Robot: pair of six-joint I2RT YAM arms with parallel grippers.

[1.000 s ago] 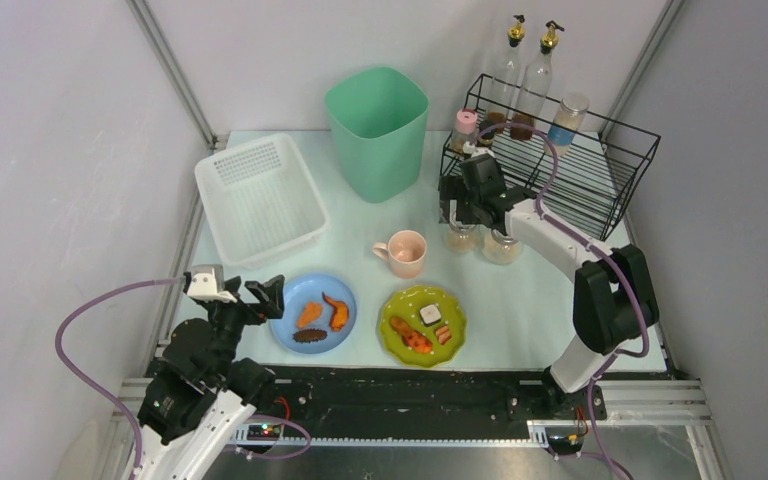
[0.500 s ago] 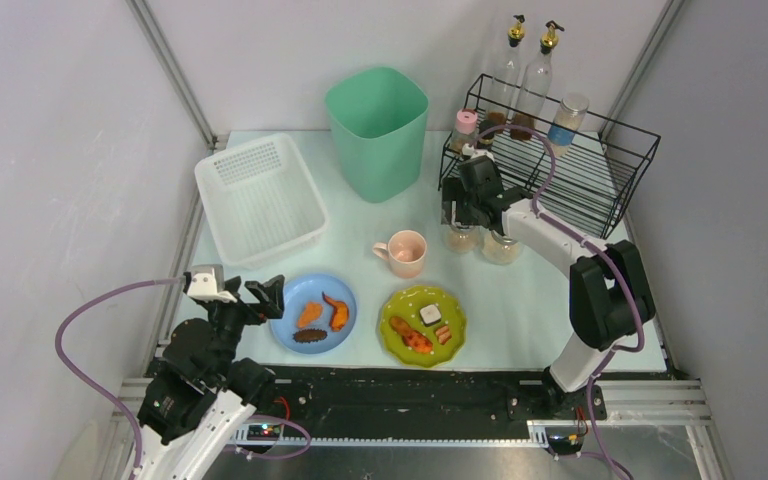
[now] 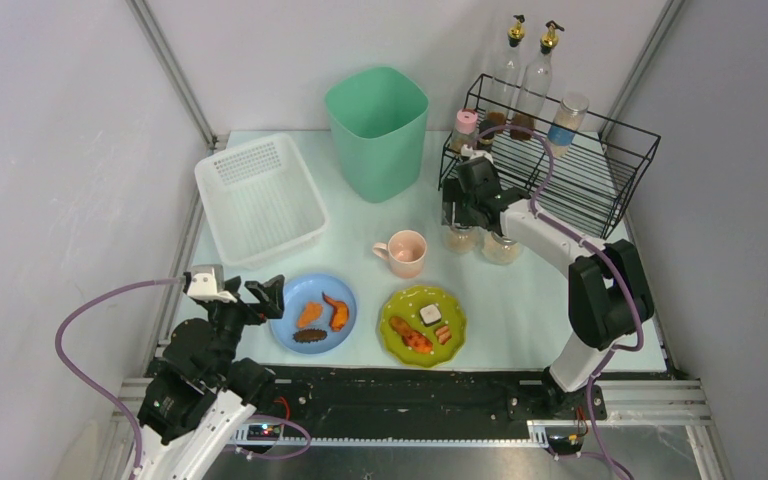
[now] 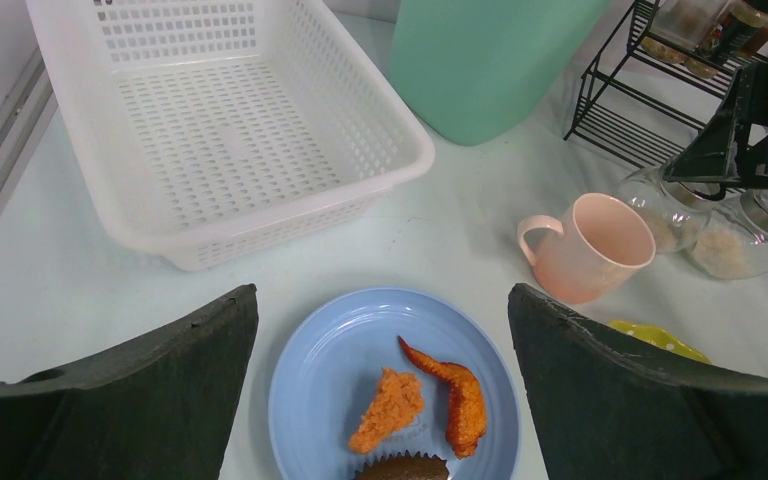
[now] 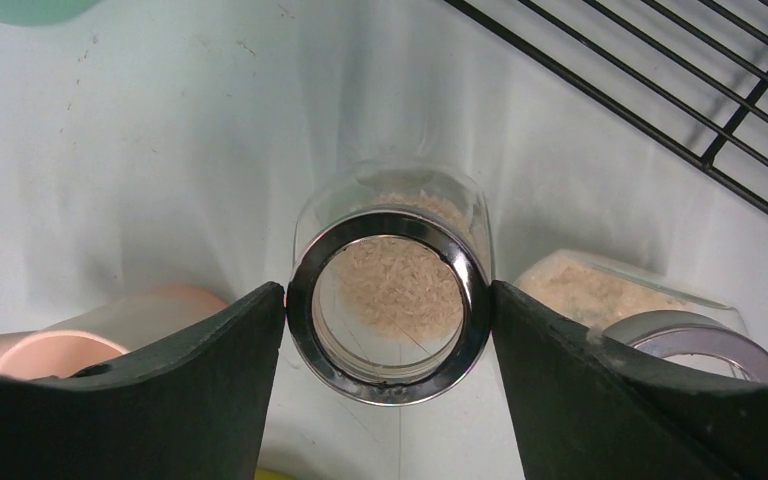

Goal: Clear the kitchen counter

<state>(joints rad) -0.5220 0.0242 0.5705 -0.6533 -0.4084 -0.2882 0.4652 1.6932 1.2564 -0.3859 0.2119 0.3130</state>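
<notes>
Kitchen counter point(image 3: 530, 300): pale glossy top under everything, pink mug point(image 3: 405, 250) near its middle.
Right gripper point(image 5: 388, 295): just right of mug, fingers pressed against both sides of grain jar point(image 5: 392, 215) at metal lid; jar stands on counter.
Second jar point(image 3: 501, 246): farther right of mug, beside first.
Left gripper point(image 4: 382, 295): near-left of mug, jaws wide, nothing held, above blue plate point(image 4: 330, 350) with fried pieces.
Green plate point(image 3: 400, 300): just in front of mug.
White basket point(image 3: 260, 200): left of mug and farther back.
Green bin point(image 3: 377, 130): behind mug.
Black wire rack point(image 3: 580, 190): right of mug, at back.
</notes>
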